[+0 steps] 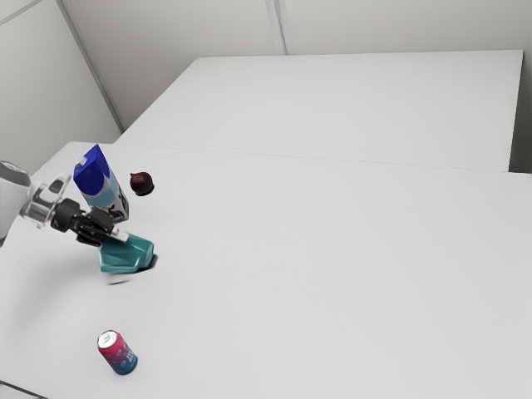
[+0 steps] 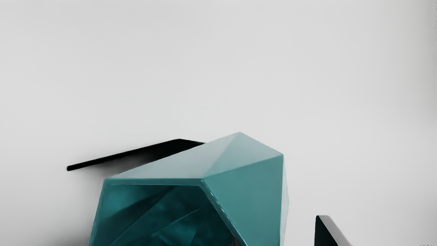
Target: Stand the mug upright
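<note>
Exterior view: The gripper point(image 1: 121, 236) is at the upper edge of the mug point(image 1: 126, 254), with the carton point(image 1: 101, 187) close behind. Principal hazard: any wide swing of the hand while righting the mug could strike the carton and topple it. The dark red item point(image 1: 141, 183) beyond the carton and the can point(image 1: 117, 352), well apart on the nearer side, present less risk. The mug is on the table point(image 1: 332, 274), apparently on its side, teal and angular, with a dark shadow along one edge.

Wrist view: The gripper is judged spread; one finger point(image 2: 322, 232) stands apart from the mug's outer wall, a gap between them. The second finger cannot be made out with certainty. Closing off-centre could shove the mug or pinch only its rim. The sloping facets could let it twist or slip, and a release while tilted could drop it back over. The mouth opens toward the hand; its interior is darker teal, the outer faces flat and paler where lit. No handle is identified.
</note>
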You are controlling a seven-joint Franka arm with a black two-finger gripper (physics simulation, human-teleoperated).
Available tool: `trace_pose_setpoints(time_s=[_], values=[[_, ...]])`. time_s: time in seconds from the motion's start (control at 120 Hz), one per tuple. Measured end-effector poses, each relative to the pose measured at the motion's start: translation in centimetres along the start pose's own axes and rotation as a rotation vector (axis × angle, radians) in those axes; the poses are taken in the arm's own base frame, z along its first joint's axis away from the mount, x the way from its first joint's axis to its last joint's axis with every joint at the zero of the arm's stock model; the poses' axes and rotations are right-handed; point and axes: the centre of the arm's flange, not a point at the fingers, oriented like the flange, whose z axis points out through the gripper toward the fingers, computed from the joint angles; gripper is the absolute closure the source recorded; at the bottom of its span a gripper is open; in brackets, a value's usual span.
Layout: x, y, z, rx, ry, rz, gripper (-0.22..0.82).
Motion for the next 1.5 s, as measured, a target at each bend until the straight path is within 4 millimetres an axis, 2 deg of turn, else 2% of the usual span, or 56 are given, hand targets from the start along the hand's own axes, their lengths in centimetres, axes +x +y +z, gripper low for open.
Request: trace_pose_setpoints(time_s=[0.283, 0.6, 0.683, 0.758, 0.875, 0.942, 1.042, 1.117, 1.275, 1.5], values=[[1.0, 1.6, 1.1, -0.007, -0.015, 0.048, 0.71], [1.4, 3.0, 0.3, 0.011, -0.002, 0.080, 0.77], [1.1, 5.1, 0.0, 0.026, 0.000, 0.106, 0.77], [0.2, 7.8, -0.2, 0.059, -0.012, 0.143, 0.77], [-2.2, 11.9, 0.1, 0.129, -0.038, 0.204, 0.77], [-3.0, 13.4, 0.2, 0.185, -0.058, 0.236, 0.78], [-2.9, 14.9, 0.3, 0.290, -0.100, 0.296, 0.78], [-2.4, 17.1, 0.8, 0.386, -0.144, 0.368, 0.78], [-3.3, 21.8, 2.9, 0.600, -0.261, 0.491, 0.78], [-3.5, 24.3, 6.5, 0.758, -0.323, 0.499, 0.78]])
